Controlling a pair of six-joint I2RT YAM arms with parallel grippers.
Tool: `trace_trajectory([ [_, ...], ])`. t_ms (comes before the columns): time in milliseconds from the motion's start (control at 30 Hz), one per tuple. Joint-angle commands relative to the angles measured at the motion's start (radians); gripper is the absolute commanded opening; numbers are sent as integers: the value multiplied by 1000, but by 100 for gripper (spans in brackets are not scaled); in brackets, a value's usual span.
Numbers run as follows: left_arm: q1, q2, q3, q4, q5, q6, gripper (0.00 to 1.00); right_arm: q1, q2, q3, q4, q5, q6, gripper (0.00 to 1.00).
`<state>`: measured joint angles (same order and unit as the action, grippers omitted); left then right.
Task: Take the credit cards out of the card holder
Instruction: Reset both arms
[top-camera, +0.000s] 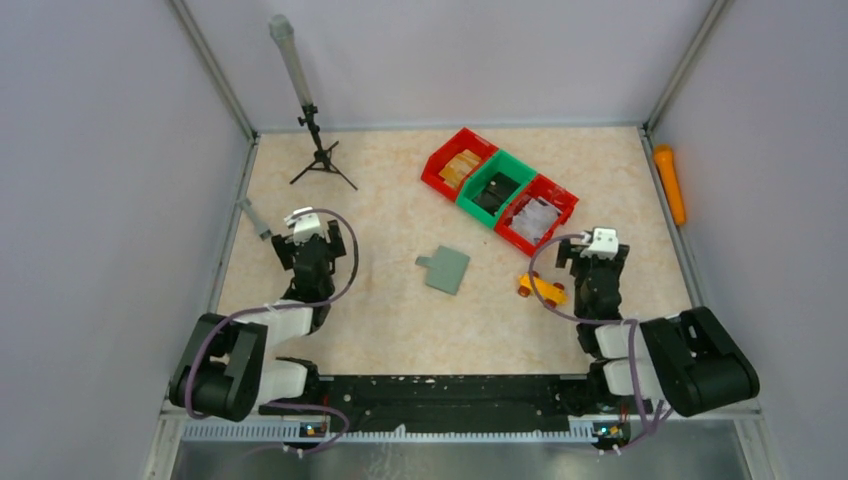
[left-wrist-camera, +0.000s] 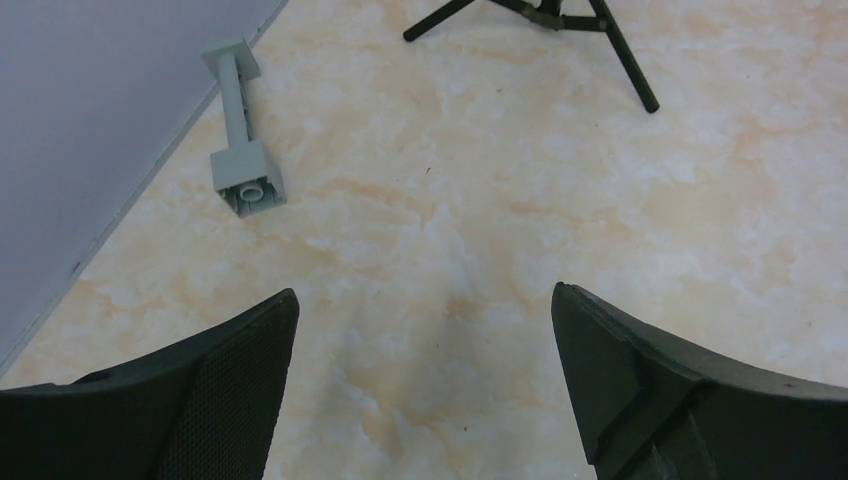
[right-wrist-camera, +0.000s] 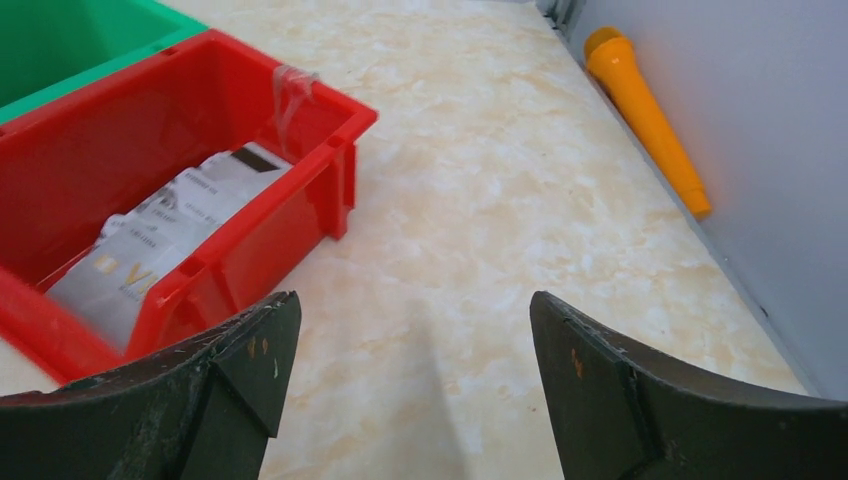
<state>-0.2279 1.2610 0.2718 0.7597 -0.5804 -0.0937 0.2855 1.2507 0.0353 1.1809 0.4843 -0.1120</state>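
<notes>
**Two claws open, card holder flat on counter**

Locate flat grey-green square card holder (top-camera: 446, 270) near middle of beige marbled counter (top-camera: 400, 330), between both arms, small tab on its left edge, well apart from either claw. Note yellow toy car (top-camera: 541, 289) to its right, near right arm. Read left claw (left-wrist-camera: 425, 390) as open: jaws spread wide over bare counter, gripping nothing. Read right claw (right-wrist-camera: 415, 385) as likewise open and empty, near red plastic bin (right-wrist-camera: 250, 230) containing pale printed packets (right-wrist-camera: 160, 240). Observe green plastic bin (top-camera: 496, 188) and second red plastic bin (top-camera: 459, 163) touching in one diagonal row behind card holder. Find grey plastic post (left-wrist-camera: 243, 150) at left wall, black tripod (top-camera: 320, 155) at rear left, orange cylinder (right-wrist-camera: 648, 120) along right wall.
</notes>
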Motion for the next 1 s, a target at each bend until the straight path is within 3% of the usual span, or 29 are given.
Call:
trace_trajectory([
  [0,27,30,20,147,27,60,99,-140,102,7,223,-82,87,83],
  [133,34,60,32,170,45,109,92,-169,258,-26,458,-138,83,83],
  [367,36,43,-14,245,21,112,96,-169,211,128,92,-108,104,75],
  [633,38,75,9,232,71,154,99,-174,215,119,116,-134,104,71],
  [767,72,202,-105,624,104,179,99,-174,215,126,104,-114,104,72],
  [967,161,207,-52,474,280,110,99,-174,216,126,104,-114,104,72],
])
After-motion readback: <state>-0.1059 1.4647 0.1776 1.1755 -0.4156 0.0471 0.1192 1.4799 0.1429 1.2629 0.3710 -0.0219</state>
